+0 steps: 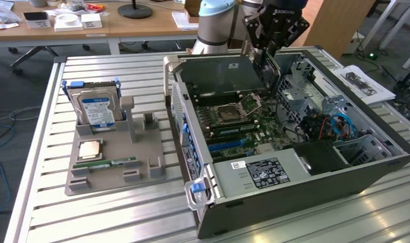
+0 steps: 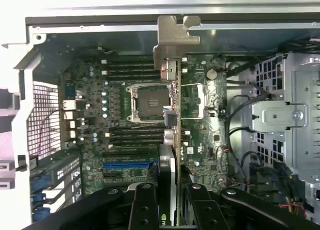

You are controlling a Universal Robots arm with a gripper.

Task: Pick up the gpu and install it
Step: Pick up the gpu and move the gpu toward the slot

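Note:
My gripper hangs over the far end of the open computer case and is shut on the gpu, a thin dark card that points down into the case. In the wrist view the gpu shows edge-on between my fingers, with its silvery metal bracket at the far end. It hovers above the motherboard, beside the empty CPU socket. A blue slot lies further along the board.
A grey parts holder on the slatted table at the exterior view's left carries an upright hard drive, a green memory stick and a CPU. Cables and a drive cage crowd the case's right side.

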